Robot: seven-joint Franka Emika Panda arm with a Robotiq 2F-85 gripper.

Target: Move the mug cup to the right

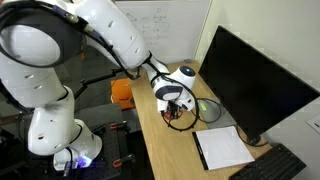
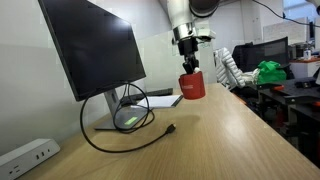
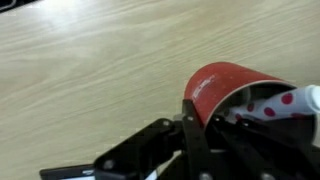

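The mug (image 2: 192,86) is red outside, with a white object dotted in red inside it. In the wrist view the mug (image 3: 225,88) fills the lower right, and the gripper (image 3: 205,125) has one finger outside the wall and one inside the rim. In an exterior view the gripper (image 2: 189,62) holds the mug from above, and the mug is in the air above the wooden desk (image 2: 200,140). In the other exterior view the gripper (image 1: 176,100) hides most of the mug.
A black monitor (image 2: 95,50) stands on the desk with a black cable loop (image 2: 120,125) by its base. A white power strip (image 2: 25,155) lies at the near corner. A white notepad (image 1: 222,147) and a keyboard (image 1: 275,165) lie on the desk. An orange object (image 1: 121,92) sits off the desk edge.
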